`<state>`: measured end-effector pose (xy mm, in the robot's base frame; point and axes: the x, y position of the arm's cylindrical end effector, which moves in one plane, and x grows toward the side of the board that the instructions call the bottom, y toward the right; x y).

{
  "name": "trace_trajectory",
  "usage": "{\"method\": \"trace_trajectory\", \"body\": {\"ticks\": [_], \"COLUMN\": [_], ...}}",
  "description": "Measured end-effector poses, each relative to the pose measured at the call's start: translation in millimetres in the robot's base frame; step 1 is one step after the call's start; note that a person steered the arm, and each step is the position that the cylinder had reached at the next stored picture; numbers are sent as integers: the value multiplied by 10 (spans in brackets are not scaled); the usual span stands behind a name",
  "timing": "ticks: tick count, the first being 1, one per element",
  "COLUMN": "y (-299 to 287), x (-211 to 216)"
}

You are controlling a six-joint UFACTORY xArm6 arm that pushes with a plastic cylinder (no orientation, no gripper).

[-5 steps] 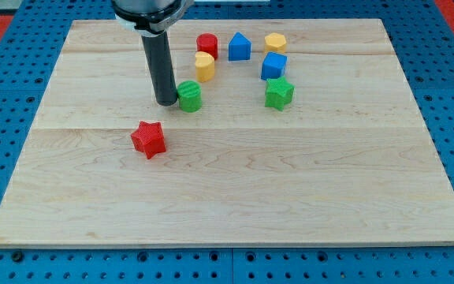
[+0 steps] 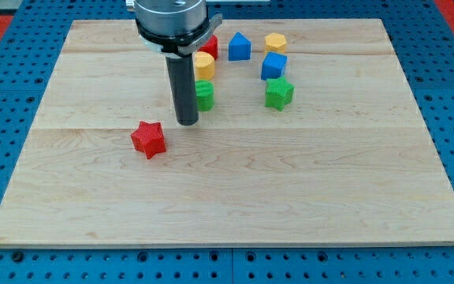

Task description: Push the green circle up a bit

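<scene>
You see a straight dark rod, my tip (image 2: 187, 122) blunt and round, under a ribbed grey collar with black housing.

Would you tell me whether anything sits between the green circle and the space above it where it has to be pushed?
Yes. The yellow block stands directly above the green circle, very close to it, with the red block beyond. My tip sits at the circle's lower left, nothing between them.
</scene>
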<state>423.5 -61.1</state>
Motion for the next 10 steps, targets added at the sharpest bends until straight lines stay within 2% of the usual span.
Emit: {"method": "trace_trajectory", "body": {"ticks": [2, 10], "y": [9, 233], "x": [-131, -169]}}
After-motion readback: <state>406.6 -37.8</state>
